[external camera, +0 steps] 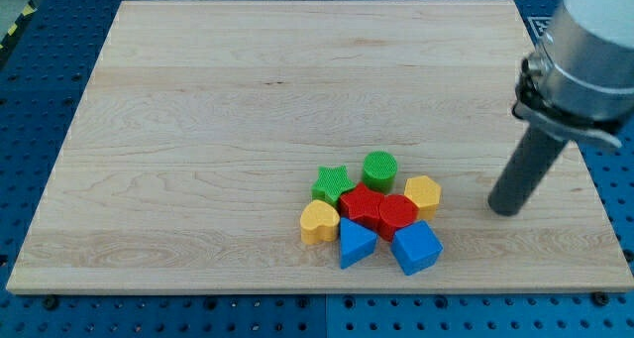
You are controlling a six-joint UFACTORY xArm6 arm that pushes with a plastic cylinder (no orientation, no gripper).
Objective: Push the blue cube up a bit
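A pale wooden board [248,130] lies on a blue pegboard [40,41]. My tip [504,210] has no jaws, only a bare rod, and holds nothing. It stands well right of the blue cube [416,247], which sits at the cluster's lower right, touching the red cylinder [397,215], near the blue triangle [356,243].

The arm comes in from the view's upper right, its pale grey wrist cut off by the frame edge, the straight dark rod slanting down and to the view's left until my tip [504,209] meets the counter [248,130].
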